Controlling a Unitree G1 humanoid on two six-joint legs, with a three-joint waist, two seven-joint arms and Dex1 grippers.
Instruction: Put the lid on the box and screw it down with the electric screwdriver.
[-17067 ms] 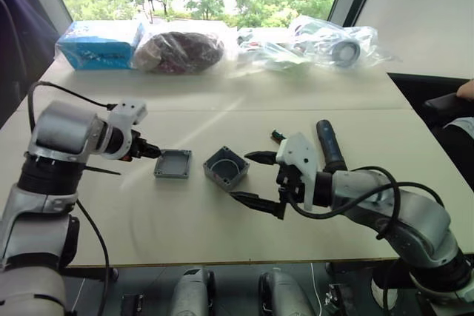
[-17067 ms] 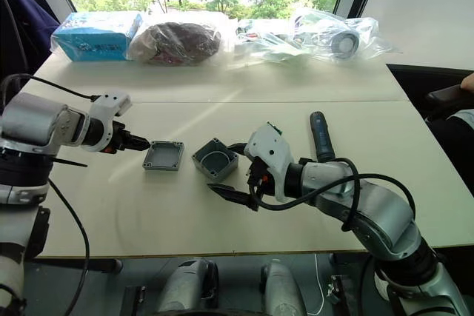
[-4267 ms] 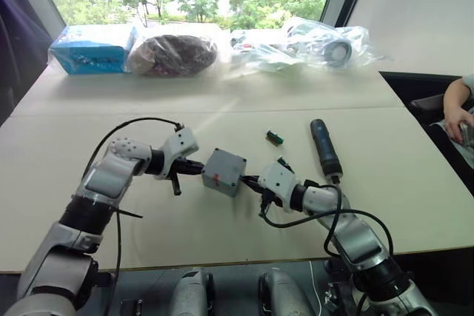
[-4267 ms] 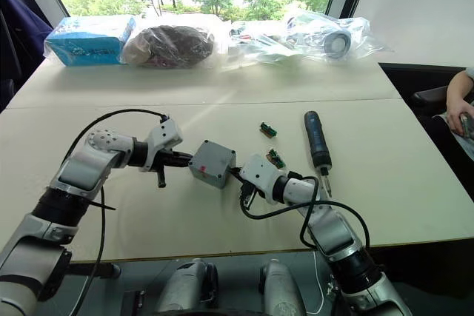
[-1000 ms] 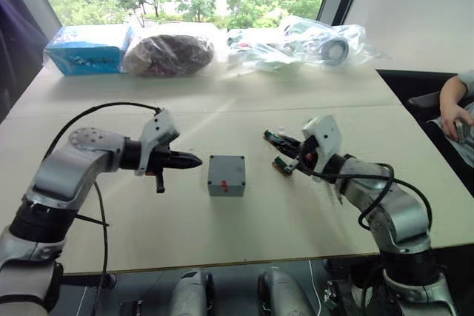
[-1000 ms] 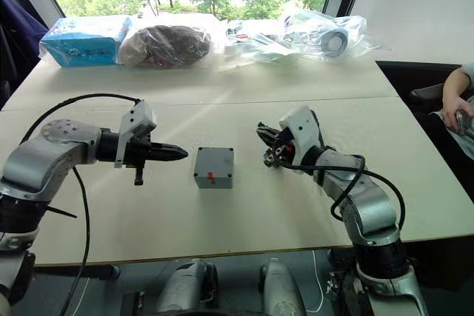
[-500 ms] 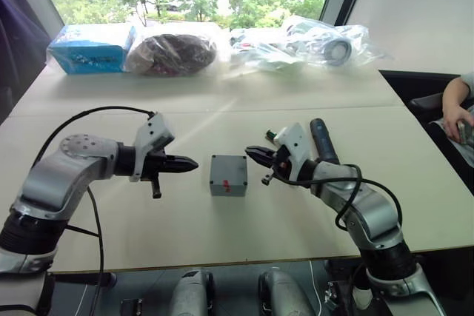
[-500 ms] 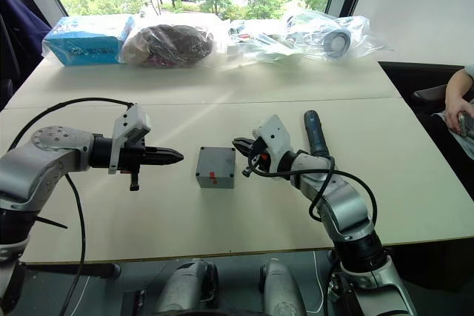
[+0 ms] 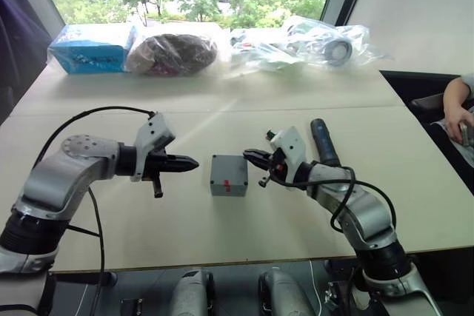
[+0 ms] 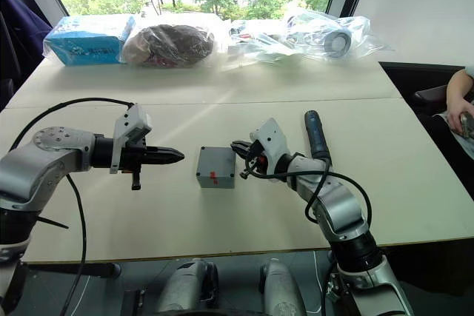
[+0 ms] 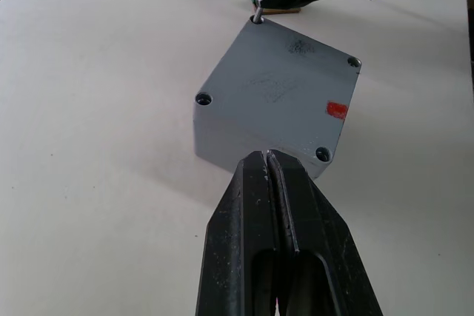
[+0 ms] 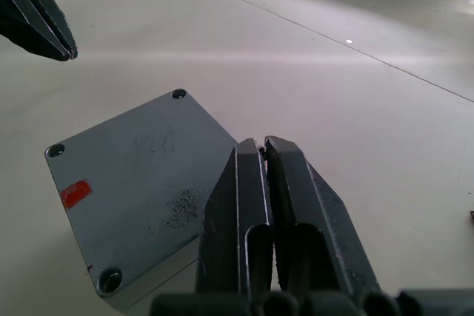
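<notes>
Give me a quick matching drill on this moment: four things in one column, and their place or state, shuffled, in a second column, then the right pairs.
Things:
1. lid
2. electric screwdriver
3. left gripper
4. right gripper

States:
A. lying on the table beyond the right arm
B. shut, on a small screw at one corner of the lid
C. seated on the box, corner holes showing
D. shut, empty, pointing at the box from its left

Pairs: 1-C, 2-A, 3-D, 4-B

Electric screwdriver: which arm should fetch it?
Right. The electric screwdriver lies just beyond the right gripper, which is at the lidded box; the left gripper is across the box.
</notes>
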